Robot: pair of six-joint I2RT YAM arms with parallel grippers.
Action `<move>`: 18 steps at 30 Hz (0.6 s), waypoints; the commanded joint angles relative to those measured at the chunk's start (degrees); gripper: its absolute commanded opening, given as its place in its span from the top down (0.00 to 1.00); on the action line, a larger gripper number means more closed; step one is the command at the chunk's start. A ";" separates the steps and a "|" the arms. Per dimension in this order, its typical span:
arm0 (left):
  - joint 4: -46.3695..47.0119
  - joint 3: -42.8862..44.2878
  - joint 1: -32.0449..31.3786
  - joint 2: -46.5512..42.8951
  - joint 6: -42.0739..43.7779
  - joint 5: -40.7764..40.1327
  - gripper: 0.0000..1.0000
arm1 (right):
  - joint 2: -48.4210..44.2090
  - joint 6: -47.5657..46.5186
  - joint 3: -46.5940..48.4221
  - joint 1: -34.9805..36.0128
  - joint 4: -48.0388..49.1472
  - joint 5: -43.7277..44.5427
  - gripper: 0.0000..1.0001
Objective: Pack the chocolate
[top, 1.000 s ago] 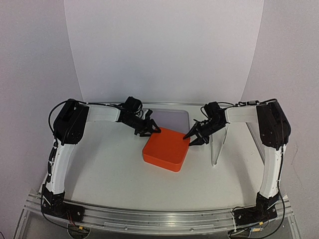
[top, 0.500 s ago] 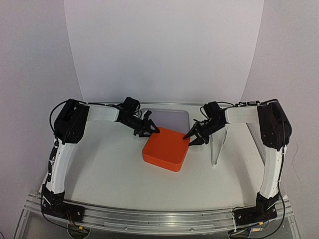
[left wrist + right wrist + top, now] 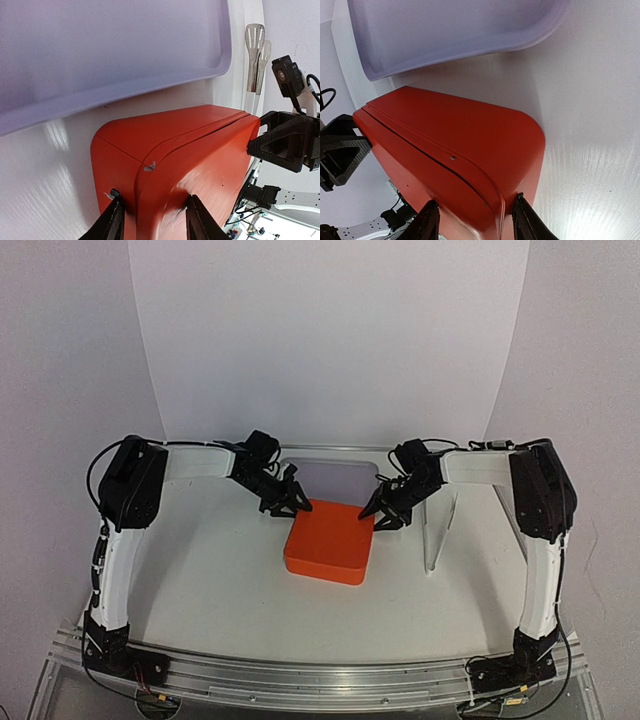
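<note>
A closed orange box lies on the table, its lid seam showing in both wrist views. The chocolate is hidden; none shows in any view. My left gripper sits at the box's far left corner. In the left wrist view the box fills the gap of that gripper, one tip on the side wall, the other on the lid. My right gripper straddles the far right corner. In the right wrist view its jaws stand wider around the box.
A shallow pale tray lies just behind the box, against the white backdrop. Metal tongs rest right of the box, beyond the right gripper. They also show in the left wrist view as tongs.
Both grippers have moved a little back and to the left. The orange box has shifted slightly left with them. The right jaws have widened and the left jaws have narrowed.
</note>
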 commanded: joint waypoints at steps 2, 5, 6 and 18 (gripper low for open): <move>-13.15 -7.44 -5.58 1.29 0.68 -2.94 0.60 | 5.91 -2.69 -1.48 3.05 -1.16 7.62 0.53; -13.08 -7.29 -5.55 -0.34 1.00 -4.15 0.50 | 5.10 -3.66 -1.33 3.02 -1.54 7.81 0.50; -13.30 -6.90 -5.52 -0.69 1.11 -4.75 0.47 | 4.72 -3.93 -1.41 3.05 -1.62 7.88 0.49; -15.01 -1.23 -3.43 -4.26 1.47 -10.71 0.11 | -0.09 -7.61 -1.81 3.07 -2.83 8.21 0.30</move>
